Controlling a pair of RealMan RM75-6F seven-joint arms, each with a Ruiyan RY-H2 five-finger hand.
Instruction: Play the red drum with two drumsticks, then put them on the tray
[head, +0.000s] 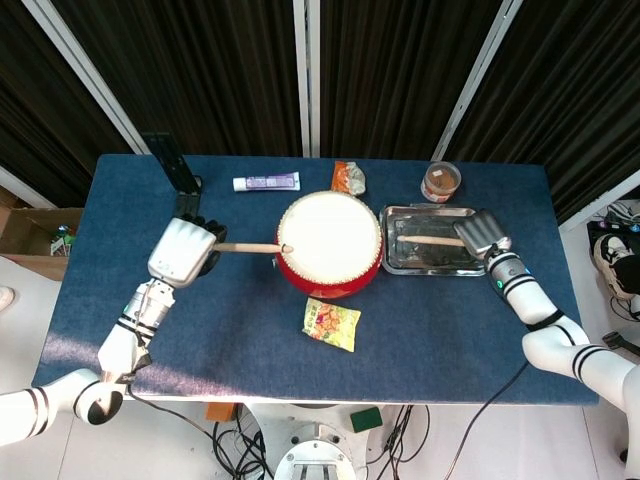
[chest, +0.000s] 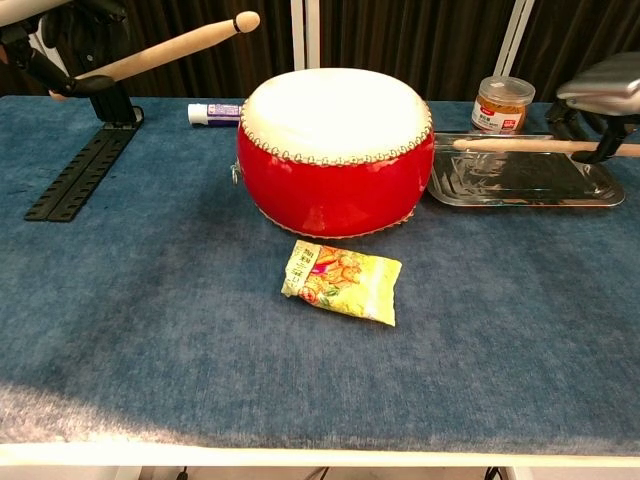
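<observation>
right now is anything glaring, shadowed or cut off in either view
Head view: even light and sharp, with a sunlit strip along the near-left edge of the table and reflections on the tray. Chest view: the tray mirrors its surroundings, the near table edge has a pale bright band, and both hands, left hand and right hand, are cropped at the frame edges.

Drum: red drum (chest: 335, 150), white skin up, on the blue desk (chest: 150, 330).
Left stick: drumstick (chest: 165, 48) raised at top left, tip tilted up.
Right hand (chest: 605, 95): holds a second stick (chest: 520, 145) level over the tray (chest: 590, 190).
Also: snack packet (chest: 342, 282) before the drum; jar (chest: 502, 104) behind the tray; tube (chest: 215, 113); black rack (chest: 80, 170).
</observation>
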